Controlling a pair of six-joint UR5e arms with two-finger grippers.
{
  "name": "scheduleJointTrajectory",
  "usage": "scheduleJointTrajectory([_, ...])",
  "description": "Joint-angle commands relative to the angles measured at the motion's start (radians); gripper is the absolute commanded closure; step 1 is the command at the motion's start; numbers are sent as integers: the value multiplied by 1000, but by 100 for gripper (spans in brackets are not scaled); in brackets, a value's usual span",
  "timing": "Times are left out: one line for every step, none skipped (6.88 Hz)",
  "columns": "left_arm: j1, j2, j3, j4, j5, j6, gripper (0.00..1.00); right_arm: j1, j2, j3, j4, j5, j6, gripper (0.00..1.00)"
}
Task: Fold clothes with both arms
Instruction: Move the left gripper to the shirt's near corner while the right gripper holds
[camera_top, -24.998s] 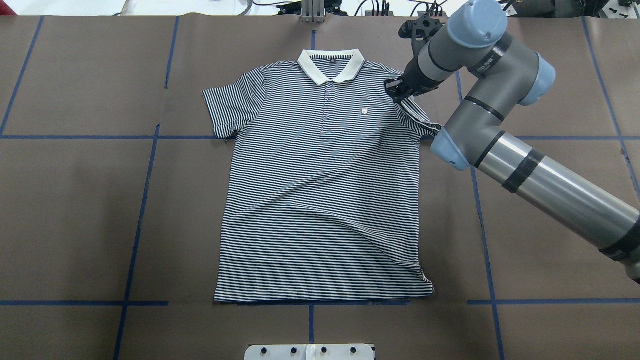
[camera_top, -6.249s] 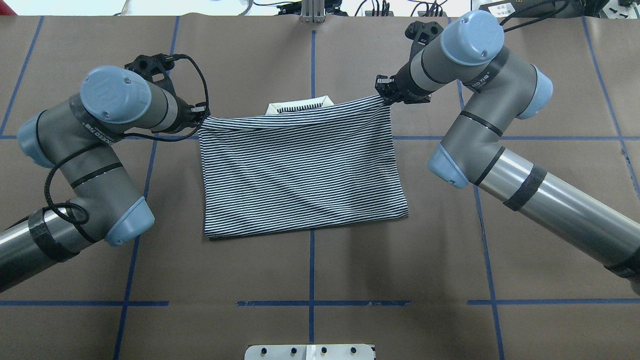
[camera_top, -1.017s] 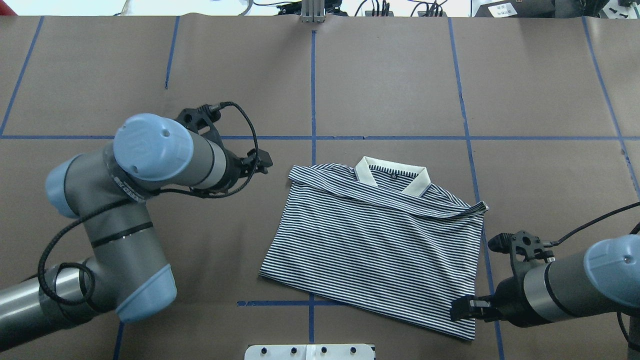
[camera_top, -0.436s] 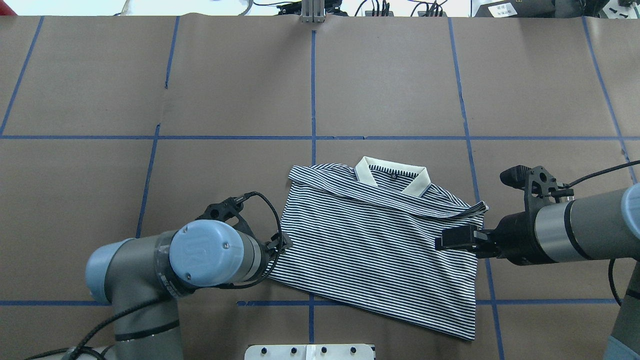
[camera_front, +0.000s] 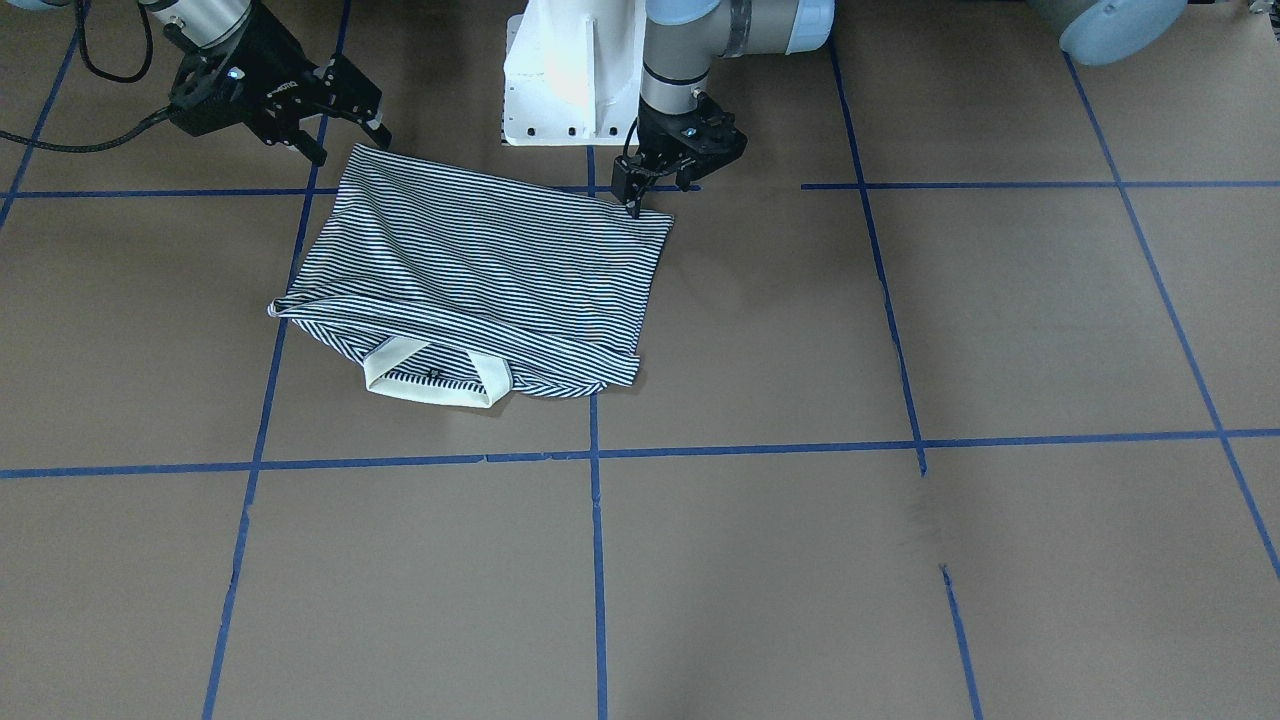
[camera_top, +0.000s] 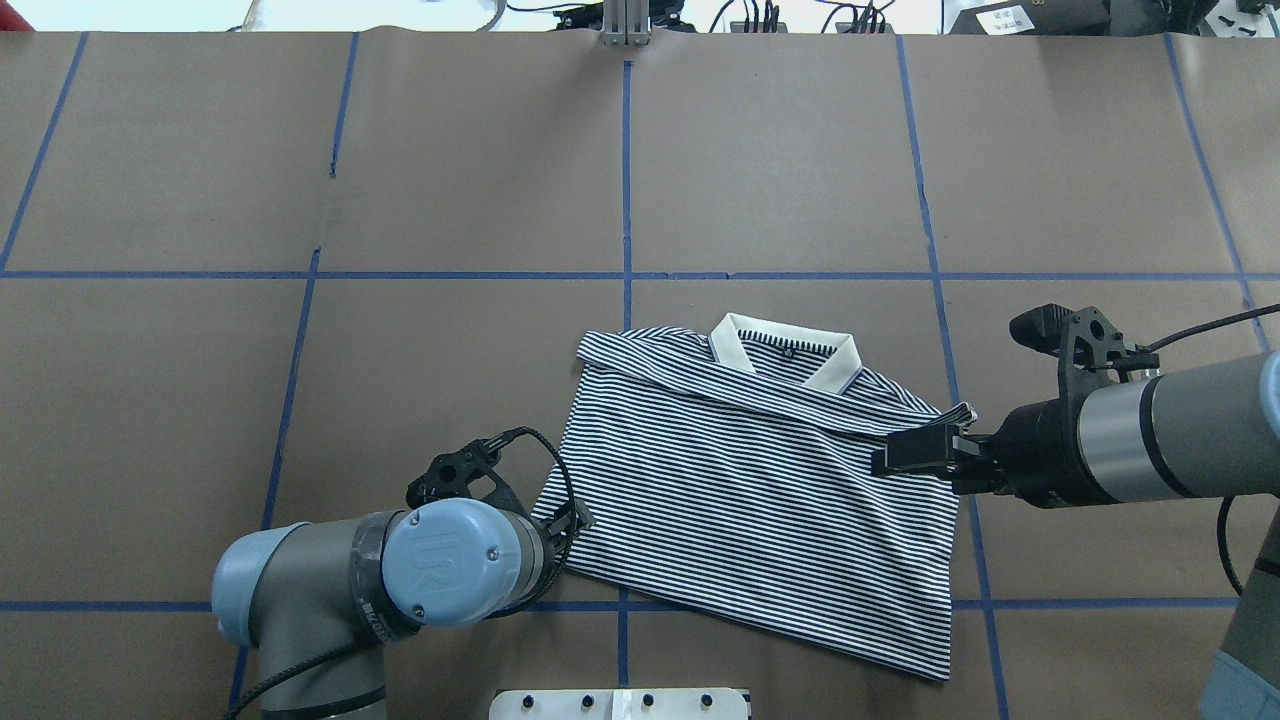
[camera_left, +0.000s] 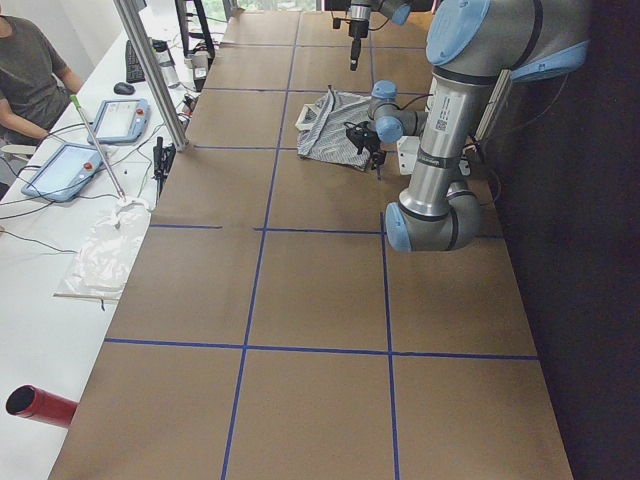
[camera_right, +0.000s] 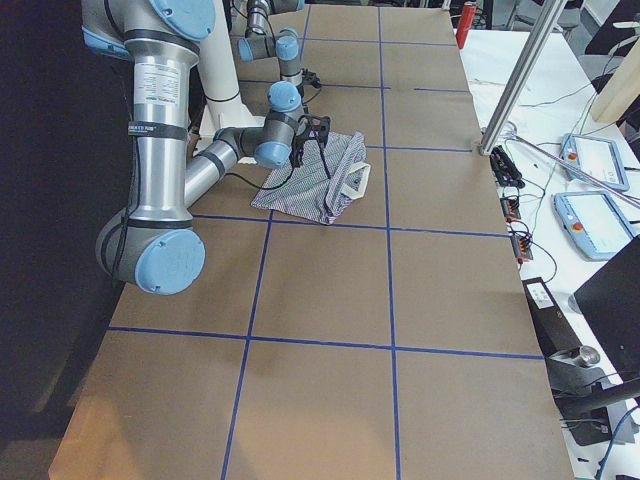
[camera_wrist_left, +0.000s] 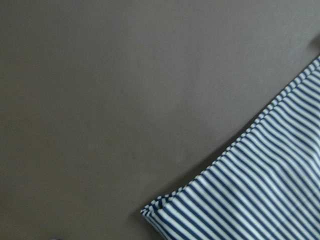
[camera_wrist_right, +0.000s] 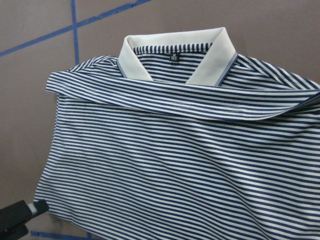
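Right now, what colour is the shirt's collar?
Plain cream; the collar shows best in the right wrist-mounted view.

One shirt (camera_top: 760, 490); two arms (camera_top: 440, 560) (camera_top: 1150, 440); two hands (camera_top: 575, 520) (camera_front: 350, 140); one person (camera_left: 30, 70).

The far half of the tabletop (camera_top: 770, 150) was bare, and a gripper could pass there freely. In the near middle lay the folded polo shirt (camera_top: 760, 500). The left gripper (camera_top: 574, 520) stood at its near left corner, the left arm (camera_top: 440, 565) behind it. The right gripper (camera_top: 890, 457) hung over its right edge.
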Motion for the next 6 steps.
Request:
scheduleJointTrajectory([2,-16,21,2,23,-15,19,4,0,-1,0,0,0,0])
scheduleJointTrajectory([-2,-18,18,2,24,-17,45,7,-3,-1,0,8,0,0])
scheduleJointTrajectory([-5,-18,18,2,27,-27,66,13,-10,-1,0,18,0,0])
scheduleJointTrajectory([-7,-18,21,4,67,-28,81,21,-12,1,0,25,0,0])
scheduleJointTrajectory([-7,-18,18,5,69,-28,100,21,-13,1,0,26,0,0])
scheduleJointTrajectory([-7,-19,16,5,81,-28,100,21,-15,-1,0,28,0,0])
